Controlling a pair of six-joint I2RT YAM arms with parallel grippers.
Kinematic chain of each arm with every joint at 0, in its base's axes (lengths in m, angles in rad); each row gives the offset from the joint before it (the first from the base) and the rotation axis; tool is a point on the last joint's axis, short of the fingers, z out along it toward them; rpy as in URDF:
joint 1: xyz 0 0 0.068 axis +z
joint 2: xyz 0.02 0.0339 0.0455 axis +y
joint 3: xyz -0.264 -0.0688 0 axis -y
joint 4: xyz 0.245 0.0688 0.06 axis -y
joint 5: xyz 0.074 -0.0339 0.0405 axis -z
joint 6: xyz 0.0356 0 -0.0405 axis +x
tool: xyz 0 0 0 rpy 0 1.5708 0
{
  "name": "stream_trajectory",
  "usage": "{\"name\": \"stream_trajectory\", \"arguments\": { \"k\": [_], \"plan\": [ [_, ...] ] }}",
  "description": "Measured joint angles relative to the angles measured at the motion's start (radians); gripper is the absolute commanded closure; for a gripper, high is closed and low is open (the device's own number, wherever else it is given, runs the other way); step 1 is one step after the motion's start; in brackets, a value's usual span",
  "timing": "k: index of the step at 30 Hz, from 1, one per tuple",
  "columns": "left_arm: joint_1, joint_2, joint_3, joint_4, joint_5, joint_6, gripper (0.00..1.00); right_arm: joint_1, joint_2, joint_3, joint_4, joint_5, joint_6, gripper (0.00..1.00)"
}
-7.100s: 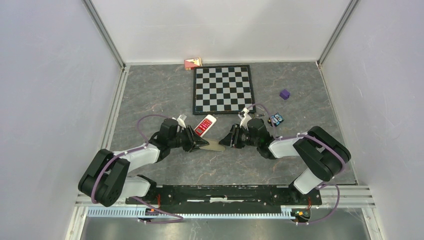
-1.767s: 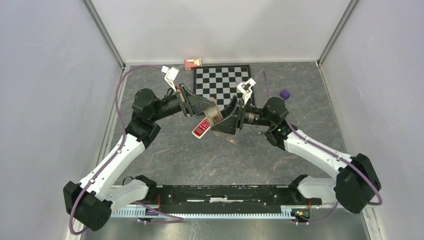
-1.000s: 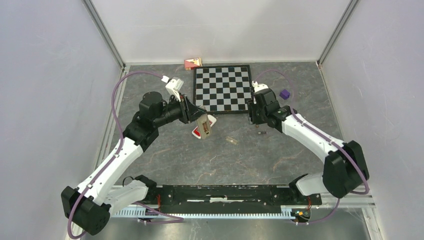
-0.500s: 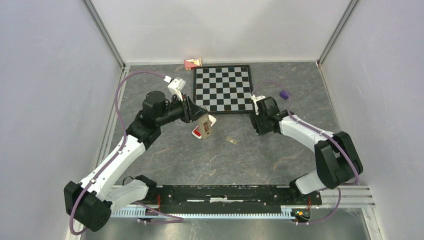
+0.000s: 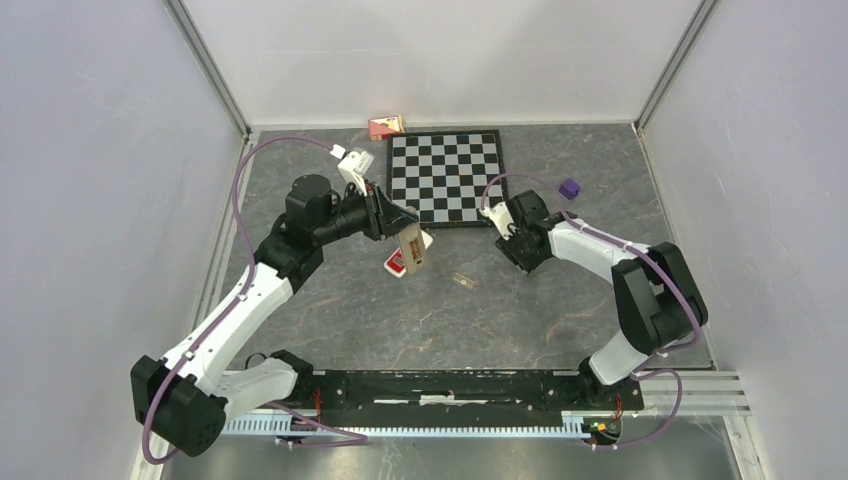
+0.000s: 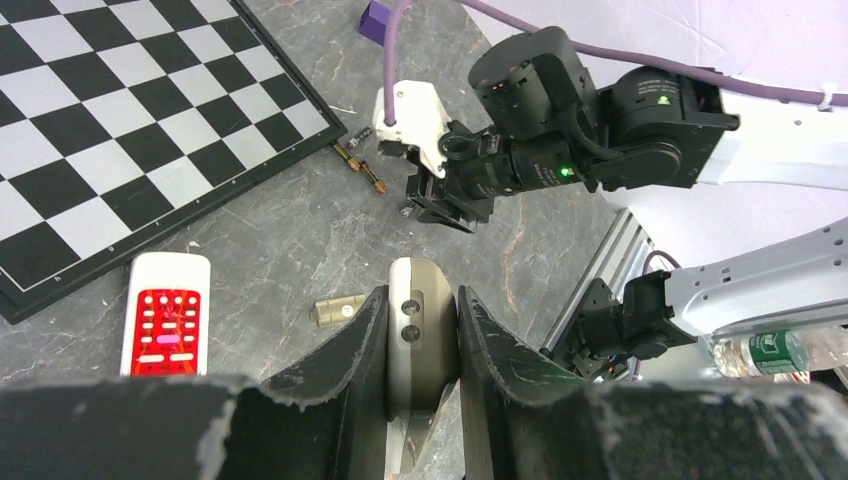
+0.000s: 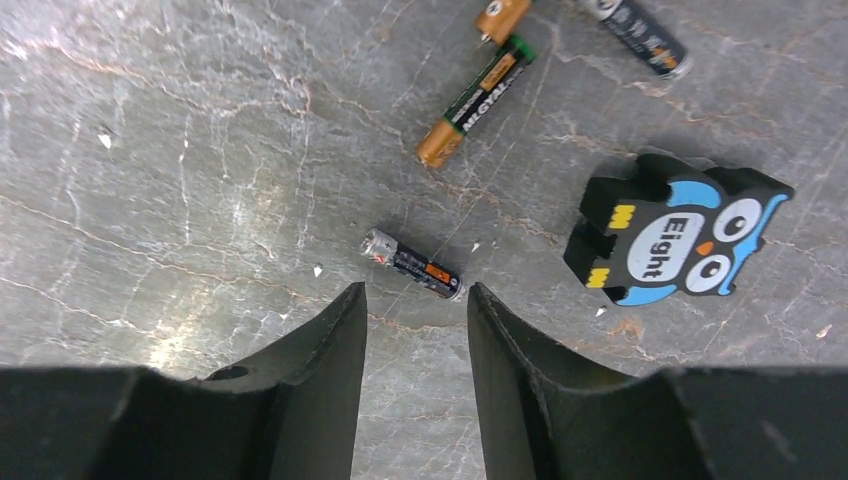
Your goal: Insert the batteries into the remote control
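My left gripper (image 5: 404, 236) is shut on a beige-grey remote control (image 6: 423, 325), held edge-on above the table; it also shows in the top view (image 5: 412, 252). My right gripper (image 7: 412, 297) is open and empty, low over the table, its jaws just short of a slim black battery (image 7: 412, 264). A green-and-gold battery (image 7: 475, 101) and two more batteries (image 7: 640, 30) lie beyond it. In the left wrist view the right gripper (image 6: 437, 205) hangs beside the batteries (image 6: 360, 167). In the top view the right gripper (image 5: 517, 250) hides them.
A red-and-white remote (image 5: 399, 263) lies under the held one. A small beige battery cover (image 5: 461, 281) lies on the table. An owl eraser (image 7: 672, 242) sits right of the batteries. Behind are a chessboard (image 5: 445, 178), a purple cube (image 5: 570, 188) and a red box (image 5: 385, 126).
My right arm has swung away from the left gripper and come down by the chessboard's right corner over the batteries. My left gripper holds the beige remote lifted high and turned.
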Motion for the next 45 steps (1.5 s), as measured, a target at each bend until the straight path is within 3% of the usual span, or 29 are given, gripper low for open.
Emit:
{"name": "stream_trajectory", "arguments": {
  "k": [16, 24, 27, 30, 33, 45],
  "plan": [
    [0.014, 0.053, 0.008, 0.029, 0.04, 0.0, 0.98, 0.0, 0.073, 0.035, 0.002, -0.002, -0.117, 0.54],
    [0.029, 0.056, 0.033, 0.031, 0.046, 0.0, 0.98, -0.016, 0.153, 0.122, -0.005, -0.137, -0.115, 0.75],
    [0.037, 0.056, 0.045, 0.032, 0.047, 0.0, 0.98, -0.023, 0.153, 0.122, -0.006, -0.157, -0.1, 0.73],
    [0.042, 0.052, 0.045, 0.031, 0.046, 0.0, 0.98, -0.026, 0.147, 0.116, 0.002, -0.158, -0.089, 0.55],
    [0.043, 0.04, 0.044, 0.031, 0.046, 0.0, 0.98, -0.032, 0.134, 0.102, 0.013, -0.158, -0.08, 0.49],
    [0.043, 0.002, 0.036, 0.031, 0.049, -0.001, 0.98, -0.041, 0.098, 0.054, 0.031, -0.184, -0.053, 0.66]
  ]
}}
